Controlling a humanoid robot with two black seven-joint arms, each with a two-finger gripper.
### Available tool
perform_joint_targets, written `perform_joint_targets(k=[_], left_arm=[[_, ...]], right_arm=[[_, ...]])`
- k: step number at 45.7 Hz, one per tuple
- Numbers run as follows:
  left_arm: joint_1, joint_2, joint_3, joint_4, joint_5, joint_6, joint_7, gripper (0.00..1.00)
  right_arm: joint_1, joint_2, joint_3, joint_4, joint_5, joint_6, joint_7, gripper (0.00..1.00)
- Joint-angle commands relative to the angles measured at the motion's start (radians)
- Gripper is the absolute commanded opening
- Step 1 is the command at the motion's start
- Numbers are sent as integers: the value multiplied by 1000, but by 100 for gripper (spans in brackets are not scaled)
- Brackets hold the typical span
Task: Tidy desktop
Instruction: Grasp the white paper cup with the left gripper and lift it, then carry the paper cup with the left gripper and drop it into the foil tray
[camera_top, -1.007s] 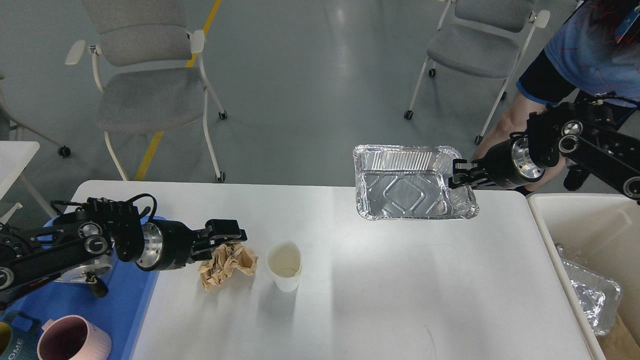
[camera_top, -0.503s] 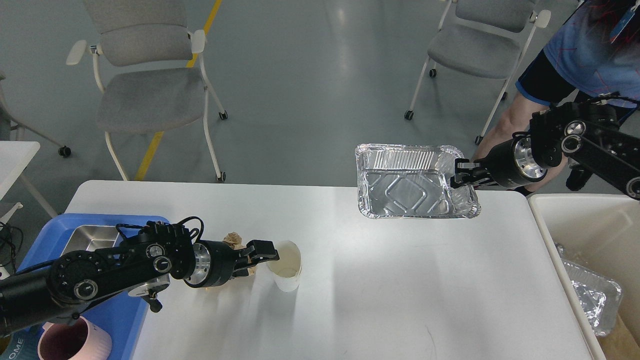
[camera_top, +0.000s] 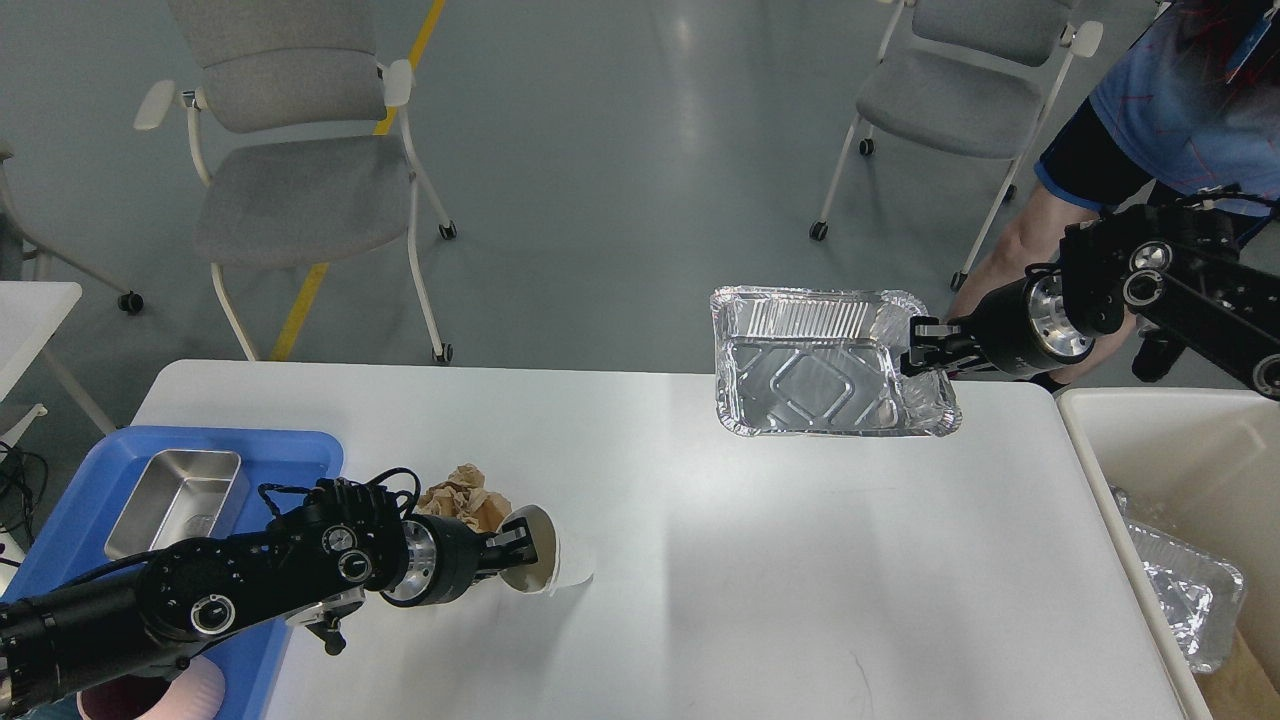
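Observation:
The white desktop (camera_top: 760, 580) fills the lower middle of the head view. On its left part a white paper cup (camera_top: 560, 568) is tilted, its mouth turned left. My left gripper (camera_top: 512, 550) is at the cup's mouth with its fingers on the rim and looks shut on it. A crumpled brown paper ball (camera_top: 462, 497) lies just behind the gripper. My right gripper (camera_top: 912, 352) is shut on the right rim of an empty foil tray (camera_top: 820, 370) and holds it above the desktop's far right edge.
A blue plastic tray (camera_top: 290, 450) at the left edge holds a steel container (camera_top: 175, 490). A pink mug (camera_top: 190, 690) shows at the bottom left. A cream bin (camera_top: 1160, 440) at the right holds another foil tray (camera_top: 1190, 590). Chairs and a person (camera_top: 1150, 120) are beyond the table.
My left arm has dropped and swung right, from over the paper ball to the cup's rim. The cup has tipped from upright towards the gripper. The right arm and foil tray have barely moved.

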Motion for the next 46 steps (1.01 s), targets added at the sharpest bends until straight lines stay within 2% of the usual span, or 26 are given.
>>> perform_joint_targets(k=[1, 10, 20, 25, 31, 40, 46], left_arm=[[-32, 41, -5, -17, 8, -11, 2, 0], [-160, 202, -75, -138, -1, -161, -1, 0], [-265, 550, -227, -386, -36, -374, 2, 0], [-271, 688, -347, -403, -133, -503, -1, 0], [-268, 785, -509, -399, -208, -630, -4, 0], [-269, 867, -623, -397, -285, -681, -5, 0], [-269, 782, -632, -395, -283, -644, -4, 0]], right_arm=[[-5, -1, 0, 0, -1, 0, 0, 0], [-11, -1, 1, 0, -1, -6, 2, 0], [-14, 1, 3, 0, -1, -9, 2, 0], [-14, 5, 3, 0, -1, -9, 2, 0], [-20, 7, 3, 0, -1, -15, 2, 0], [-20, 8, 3, 0, -1, -15, 2, 0], [-20, 11, 3, 0, -1, -17, 2, 0]])
